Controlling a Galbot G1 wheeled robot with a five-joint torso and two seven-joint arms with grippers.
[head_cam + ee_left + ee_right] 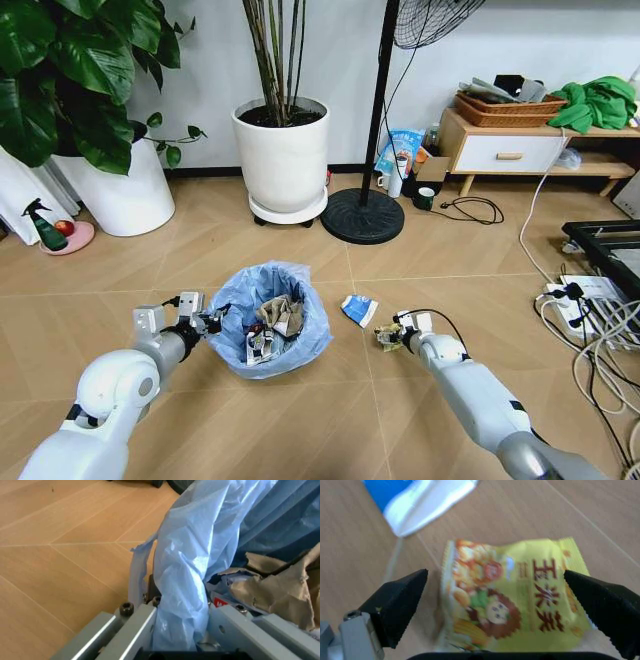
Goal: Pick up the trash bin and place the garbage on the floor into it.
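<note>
Right wrist view: yellow wrapper (515, 600) lies on floor (560, 513) between released right claw (502, 603) tips.

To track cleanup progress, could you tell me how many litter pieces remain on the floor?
2: a blue-white packet right of the trash bin, and a yellow wrapper between the right end effector's open fingers.

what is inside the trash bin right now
Inside the small round bin with its crinkly light blue bag: crumpled brown paper and a black-white carton. Anything underneath them is covered.
</note>
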